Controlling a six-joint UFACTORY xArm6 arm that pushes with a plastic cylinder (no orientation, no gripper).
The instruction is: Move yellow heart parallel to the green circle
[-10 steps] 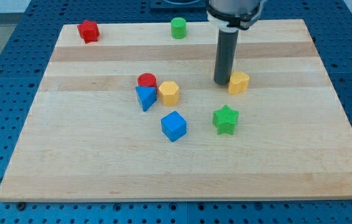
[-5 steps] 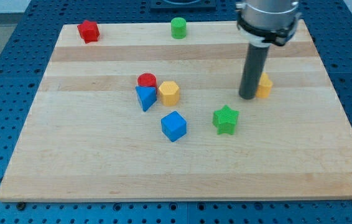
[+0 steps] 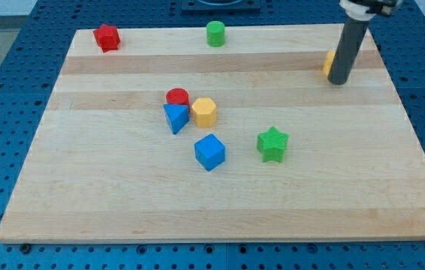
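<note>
Near the board's upper right my tip (image 3: 338,81) – a bare rod, no jaws – nearly hides the yellow heart (image 3: 327,63). Light, stiff, prob. slippery – push its flat side toward the green circle (image 3: 215,34) row.

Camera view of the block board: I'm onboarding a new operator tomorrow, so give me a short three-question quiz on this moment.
1. True or false: my tip is among the central cluster of blocks.
2. Multiple choice: which block sits nearest the blue cube? A) red star-like block B) blue triangle C) green cylinder
3. Fill in: the yellow heart is mostly hidden behind the ____.

Key:
1. False; it is near the view's upper right, against the yellow heart.
2. B
3. rod
</note>
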